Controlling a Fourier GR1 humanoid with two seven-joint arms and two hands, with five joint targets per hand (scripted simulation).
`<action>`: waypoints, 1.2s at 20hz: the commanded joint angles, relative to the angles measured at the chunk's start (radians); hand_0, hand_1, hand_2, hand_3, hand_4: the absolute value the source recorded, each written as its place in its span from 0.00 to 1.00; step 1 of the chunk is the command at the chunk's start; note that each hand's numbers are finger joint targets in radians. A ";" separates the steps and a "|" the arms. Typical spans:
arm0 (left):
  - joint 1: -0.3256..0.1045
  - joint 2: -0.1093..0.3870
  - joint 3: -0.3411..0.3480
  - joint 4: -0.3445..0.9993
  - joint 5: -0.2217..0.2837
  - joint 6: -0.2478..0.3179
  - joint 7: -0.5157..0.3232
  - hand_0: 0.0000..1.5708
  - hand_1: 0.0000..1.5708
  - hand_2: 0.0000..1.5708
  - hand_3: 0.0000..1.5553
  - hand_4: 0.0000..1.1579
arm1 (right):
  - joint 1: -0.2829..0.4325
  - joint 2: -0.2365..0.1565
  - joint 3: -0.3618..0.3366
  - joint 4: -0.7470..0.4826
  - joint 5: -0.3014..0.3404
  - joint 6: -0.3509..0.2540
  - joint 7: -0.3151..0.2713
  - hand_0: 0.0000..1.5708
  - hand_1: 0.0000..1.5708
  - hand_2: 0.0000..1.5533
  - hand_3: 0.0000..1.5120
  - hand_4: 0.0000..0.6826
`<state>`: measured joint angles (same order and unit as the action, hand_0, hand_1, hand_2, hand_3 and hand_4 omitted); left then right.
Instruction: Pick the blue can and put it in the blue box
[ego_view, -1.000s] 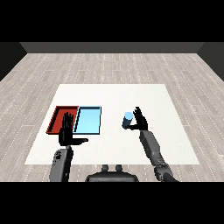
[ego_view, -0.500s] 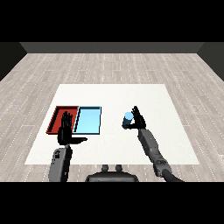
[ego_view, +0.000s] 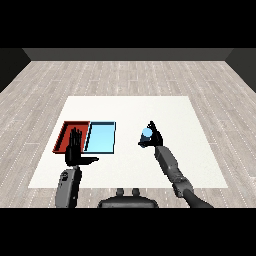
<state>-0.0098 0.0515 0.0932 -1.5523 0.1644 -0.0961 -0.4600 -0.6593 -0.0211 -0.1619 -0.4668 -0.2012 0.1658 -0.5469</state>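
While the blue can sits at the right hand, it is over the white table, to the right of both trays and well apart from them. The hand's fingers and thumb are still open at the can, with the pale blue top of the can showing between them. Whether the can touches the table or is lifted off it cannot be told from this view. No label or writing can be read on the can.

The right forearm rises from the lower right and slants up and to the left toward the can.

The light blue tray lies left of the can, and the red tray lies touching its left side.

The left hand is held upright in front of the near edge of the red tray, covering part of that tray, its fingers straight and pointing up and its thumb stretched out to the right; it holds nothing. The left forearm stands below it, nearly vertical.
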 joint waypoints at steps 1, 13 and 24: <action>0.037 -0.049 -0.080 -0.057 -0.042 0.058 -0.004 0.00 0.00 0.00 0.00 0.00 | 0.005 -0.015 0.010 -0.008 0.006 0.021 0.028 0.00 0.00 0.00 0.00 0.00; 0.062 -0.021 -0.039 -0.122 0.000 0.015 0.044 0.00 0.00 0.00 0.00 0.00 | -0.050 -0.010 -0.012 0.127 0.005 -0.030 -0.053 0.00 0.00 0.24 0.00 0.00; 0.007 0.009 0.013 0.043 0.024 -0.042 -0.054 0.00 0.00 0.00 0.00 0.00 | -0.085 0.020 0.031 0.105 0.073 -0.210 0.026 0.99 0.99 0.96 0.95 1.00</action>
<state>0.0071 0.0464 0.0857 -1.5653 0.1722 -0.1056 -0.4743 -0.7518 -0.0158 -0.1400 -0.3473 -0.1411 -0.0019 -0.5323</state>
